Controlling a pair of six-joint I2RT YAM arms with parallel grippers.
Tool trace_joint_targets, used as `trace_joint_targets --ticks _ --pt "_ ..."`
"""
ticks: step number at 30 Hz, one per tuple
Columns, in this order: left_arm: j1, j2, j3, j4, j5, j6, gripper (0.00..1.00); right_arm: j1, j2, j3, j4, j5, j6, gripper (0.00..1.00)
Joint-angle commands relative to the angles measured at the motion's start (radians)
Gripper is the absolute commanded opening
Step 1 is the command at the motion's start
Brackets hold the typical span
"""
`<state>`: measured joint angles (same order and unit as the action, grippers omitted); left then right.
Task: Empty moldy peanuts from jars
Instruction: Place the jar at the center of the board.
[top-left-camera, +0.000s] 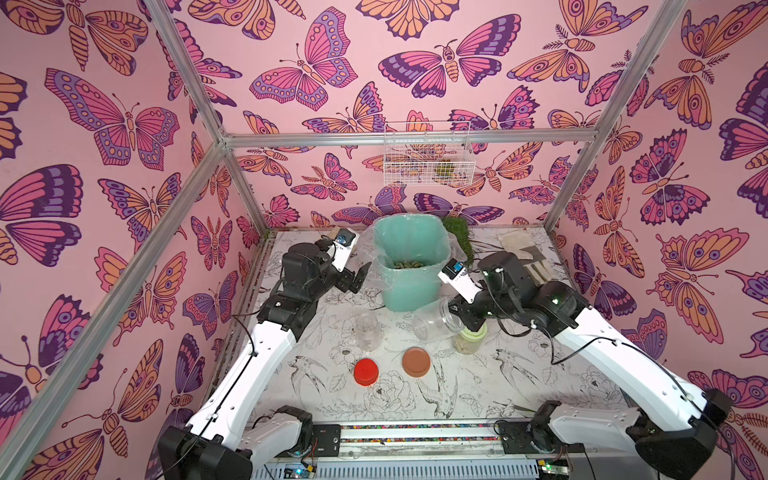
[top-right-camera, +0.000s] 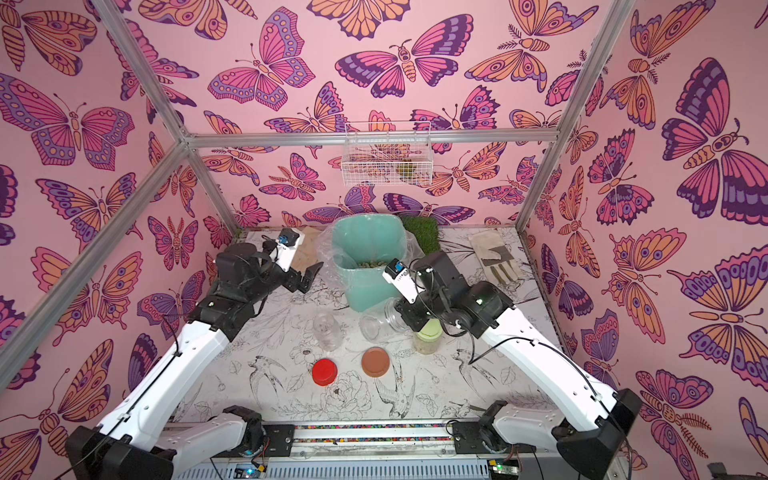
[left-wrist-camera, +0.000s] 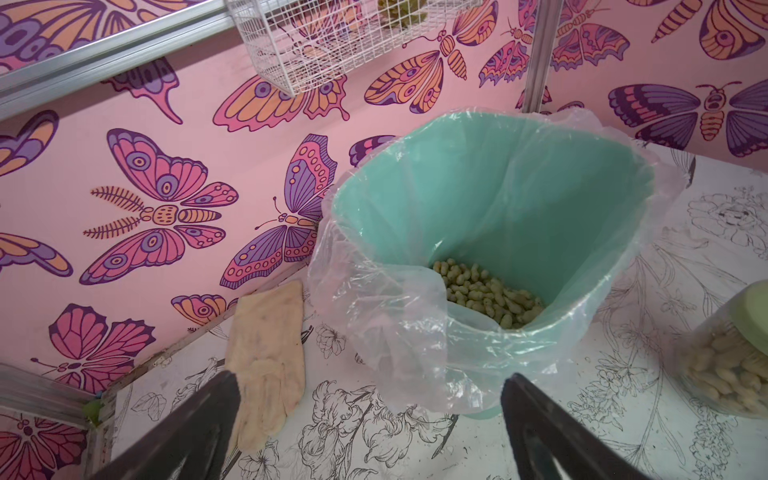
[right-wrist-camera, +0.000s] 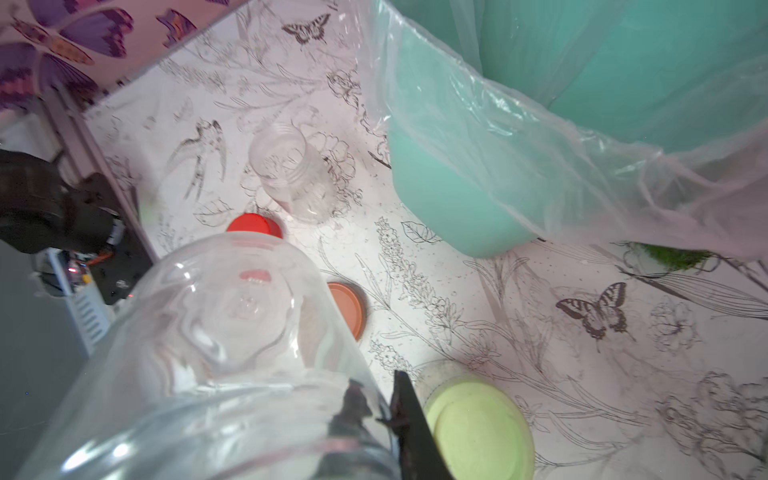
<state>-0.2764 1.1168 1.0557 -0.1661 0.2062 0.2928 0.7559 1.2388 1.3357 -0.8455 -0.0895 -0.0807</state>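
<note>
Two of the three jars look emptied, by my reckoning. On the left, a small clear cylindrical jar (top-left-camera: 368, 330) stands upright and bare on the flower-printed tabletop (top-left-camera: 519, 386). A round red screw lid (top-left-camera: 366, 372) lies just on the near side of it. Right of that, a round brown screw lid (top-left-camera: 416, 361) lies flat too. The second clear jar (top-left-camera: 434, 326) is in my grip, with nothing inside that I can see. Rightmost, the clear jar with the pale green lid (top-left-camera: 469, 338) is capped and packed with pale nuggets, so that one is left to do. The moldy peanuts (left-wrist-camera: 486, 293) tipped out so far sit heaped in the bottom of the tall teal plastic-lined bin (top-left-camera: 409, 291) at the far middle.

Now the arms. My left gripper (top-left-camera: 358, 279) hovers just left of the bin, jaws spread wide, holding nothing. My right gripper (top-left-camera: 457, 309) sits near and right of the bin, pinched on the wall at the mouth of that second jar. The jar is tipped on its side, base pointing near-left, just above the green-lidded one. Next, I'd guess: set this one down, then uncap the last.
</note>
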Motion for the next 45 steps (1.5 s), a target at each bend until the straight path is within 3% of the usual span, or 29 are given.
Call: trace_joint_targets --ticks 1,8,21,32,45 --pt "0.021 0.0 0.004 -0.032 -0.02 -0.052 1.0 0.052 0.039 0.048 -0.004 0.186 -0.02 0.0" --pt "0.061 -0.024 -0.034 -0.02 -0.01 -0.07 1.0 0.111 0.175 0.067 0.005 0.308 0.027 0.0" --pt "0.12 -0.054 -0.1 -0.004 0.019 -0.078 1.0 0.135 0.402 0.115 0.016 0.395 0.135 0.0" --pt "0.141 -0.048 -0.1 -0.001 0.029 -0.069 1.0 0.145 0.501 0.126 0.012 0.465 0.22 0.01" --pt "0.147 -0.052 -0.105 -0.006 0.03 -0.061 1.0 0.146 0.564 0.138 0.018 0.473 0.241 0.11"
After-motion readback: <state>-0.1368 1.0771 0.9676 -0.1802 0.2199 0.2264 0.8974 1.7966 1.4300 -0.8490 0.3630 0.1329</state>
